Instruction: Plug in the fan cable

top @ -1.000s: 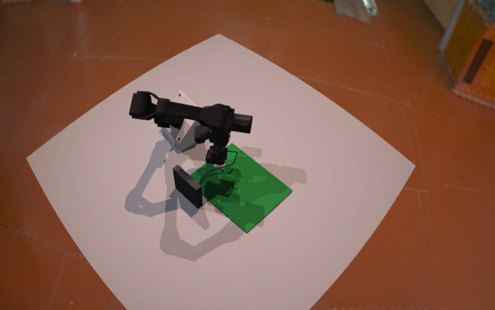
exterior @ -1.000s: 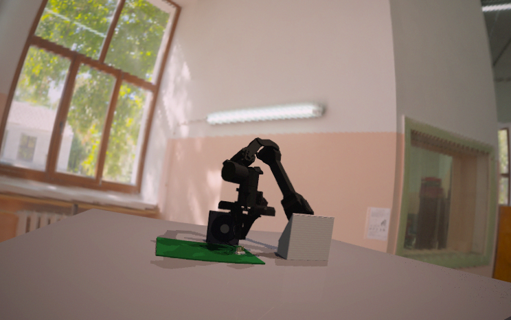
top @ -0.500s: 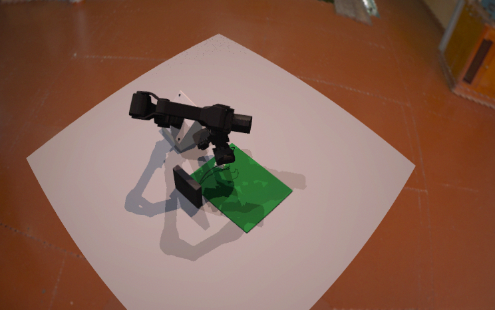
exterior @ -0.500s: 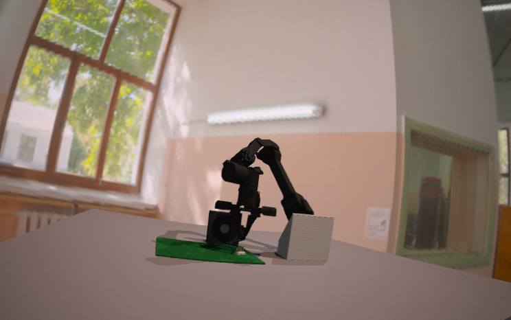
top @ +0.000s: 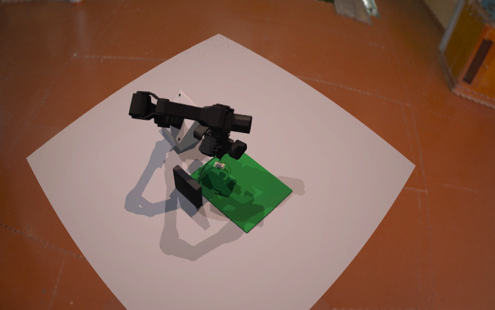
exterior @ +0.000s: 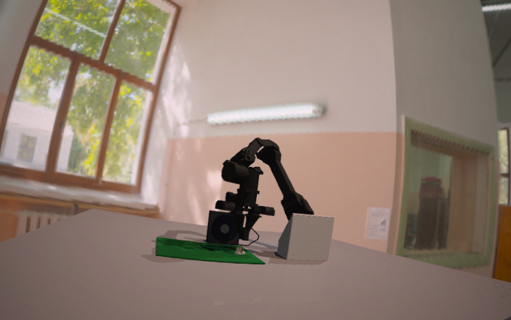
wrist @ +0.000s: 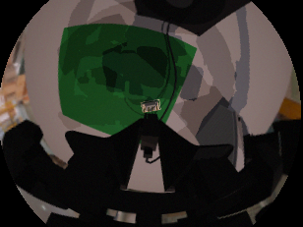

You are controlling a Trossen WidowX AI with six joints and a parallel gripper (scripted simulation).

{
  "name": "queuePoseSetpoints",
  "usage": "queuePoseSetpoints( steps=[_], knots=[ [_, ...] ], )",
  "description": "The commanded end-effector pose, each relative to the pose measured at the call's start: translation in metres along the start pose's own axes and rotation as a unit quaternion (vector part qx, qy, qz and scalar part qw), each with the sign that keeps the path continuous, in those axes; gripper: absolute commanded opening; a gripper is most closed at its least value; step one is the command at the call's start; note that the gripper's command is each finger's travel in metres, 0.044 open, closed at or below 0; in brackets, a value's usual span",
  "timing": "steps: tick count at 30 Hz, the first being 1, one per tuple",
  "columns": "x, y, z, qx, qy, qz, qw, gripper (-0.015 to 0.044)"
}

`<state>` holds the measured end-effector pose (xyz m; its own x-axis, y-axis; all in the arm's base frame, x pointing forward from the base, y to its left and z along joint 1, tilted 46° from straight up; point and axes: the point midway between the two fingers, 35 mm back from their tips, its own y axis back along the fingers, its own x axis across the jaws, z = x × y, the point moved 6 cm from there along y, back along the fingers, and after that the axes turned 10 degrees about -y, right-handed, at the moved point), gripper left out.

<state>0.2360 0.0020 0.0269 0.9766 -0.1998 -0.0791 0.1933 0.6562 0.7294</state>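
My gripper (top: 219, 157) (exterior: 244, 236) (wrist: 150, 122) points down and is shut on the cable's small black plug (wrist: 149, 141). The plug shows between the fingertips in the wrist view; the top and exterior views do not show it clearly. The pale four-pin header (top: 219, 165) (exterior: 240, 250) (wrist: 151, 105) stands on the green board (top: 270, 185) (exterior: 177, 249) (wrist: 79, 102), near one end. In the exterior view the fingertips hang a little above the header, with a gap. In the wrist view the header lies just beyond the plug's tip. The thin black cable (exterior: 258, 236) (wrist: 174, 73) loops to the fan.
The black square fan (top: 187, 187) (exterior: 223, 228) (wrist: 197, 16) stands upright beside the board's edge. A grey wedge-shaped block (exterior: 310, 237) (wrist: 216, 129) stands under the arm's base, near the header end of the board. The pale table top (top: 329, 219) (exterior: 112, 286) lies around them.
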Motion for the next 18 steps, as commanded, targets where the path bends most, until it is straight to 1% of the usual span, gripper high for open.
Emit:
queuePoseSetpoints(
  steps=[1, 9, 18],
  knots=[
    [-0.0022, 0.0004, 0.0022, -0.006, 0.415, -0.005, 0.910, 0.0000],
    [-0.0030, 0.0007, 0.0029, -0.006, 0.588, -0.008, 0.809, 0.0000],
    [-0.0037, 0.0010, 0.0036, -0.005, 0.754, -0.011, 0.657, 0.0000]
  ],
)
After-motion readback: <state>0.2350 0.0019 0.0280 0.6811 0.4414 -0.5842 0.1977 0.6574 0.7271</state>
